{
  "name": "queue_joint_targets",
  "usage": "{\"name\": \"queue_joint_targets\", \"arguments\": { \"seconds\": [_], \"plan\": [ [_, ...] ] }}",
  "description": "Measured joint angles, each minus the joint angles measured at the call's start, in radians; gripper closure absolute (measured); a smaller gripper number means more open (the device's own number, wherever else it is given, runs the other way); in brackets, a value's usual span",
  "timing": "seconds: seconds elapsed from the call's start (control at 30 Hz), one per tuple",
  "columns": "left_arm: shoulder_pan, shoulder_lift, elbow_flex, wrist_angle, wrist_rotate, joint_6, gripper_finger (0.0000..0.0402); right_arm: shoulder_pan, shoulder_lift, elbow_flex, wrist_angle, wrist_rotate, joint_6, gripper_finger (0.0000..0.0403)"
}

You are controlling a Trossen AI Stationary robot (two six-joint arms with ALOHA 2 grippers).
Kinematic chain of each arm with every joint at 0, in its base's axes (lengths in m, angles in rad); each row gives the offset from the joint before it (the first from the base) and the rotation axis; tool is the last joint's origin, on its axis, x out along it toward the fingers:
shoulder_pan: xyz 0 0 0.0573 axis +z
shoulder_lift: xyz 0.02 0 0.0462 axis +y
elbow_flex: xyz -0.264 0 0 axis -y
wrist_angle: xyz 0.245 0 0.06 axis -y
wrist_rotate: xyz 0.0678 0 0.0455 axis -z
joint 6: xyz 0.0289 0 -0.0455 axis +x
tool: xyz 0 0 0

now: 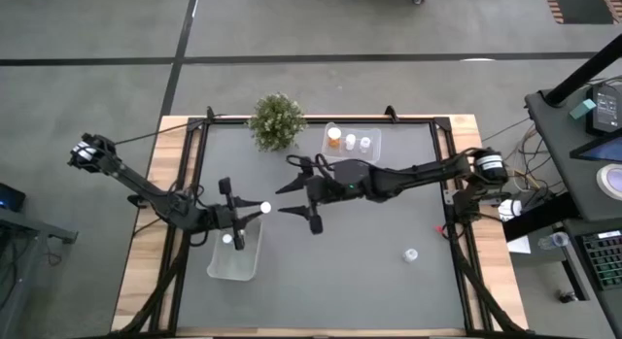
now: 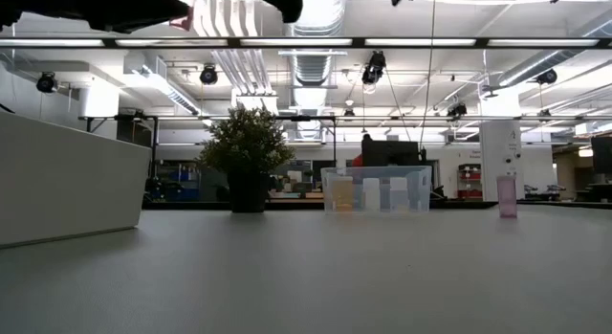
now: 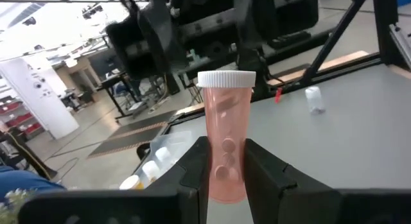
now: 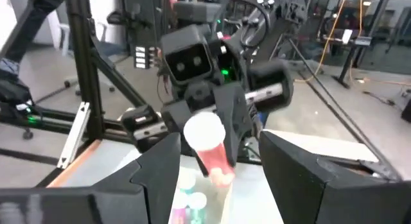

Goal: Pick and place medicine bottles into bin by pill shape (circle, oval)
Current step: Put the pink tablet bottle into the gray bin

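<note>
Left gripper point(image 3: 225, 169) is clamped on a pink bottle point(image 3: 225, 140), above the bin point(image 1: 235, 257) near the table's left edge; right gripper point(image 1: 299, 199), fingers apart, faces it.

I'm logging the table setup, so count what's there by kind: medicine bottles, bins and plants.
Medicine bottles: at least 7. 3 are in the far bin, 1 pink bottle is in the left gripper, 1 loose bottle is on the table, and at least 2 are in the near bin.
Bins: 2
Plant: 1
Total: at least 10
</note>
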Motion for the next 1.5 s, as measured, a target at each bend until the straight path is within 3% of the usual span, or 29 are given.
{"name": "queue_joint_targets", "arguments": {
  "seconds": [0.2,0.37,0.83,1.5],
  "plan": [
    [0.0,-0.068,-0.037,0.006,0.0,-0.008,0.0348,0.005,0.052,0.133,-0.154,0.006,-0.013,0.0197],
    [0.0,-0.105,-0.079,0.003,0.0,-0.013,0.0348,0.004,0.072,0.184,-0.148,0.006,-0.014,0.0197],
    [0.0,-0.118,-0.097,0.013,0.001,-0.02,0.0348,0.004,0.176,0.266,-0.168,0.045,-0.011,0.0197],
    [0.0,-0.054,-0.097,0.095,-0.031,-0.074,0.0348,0.004,0.192,0.275,-0.165,0.086,-0.032,0.0198]
  ]
}}
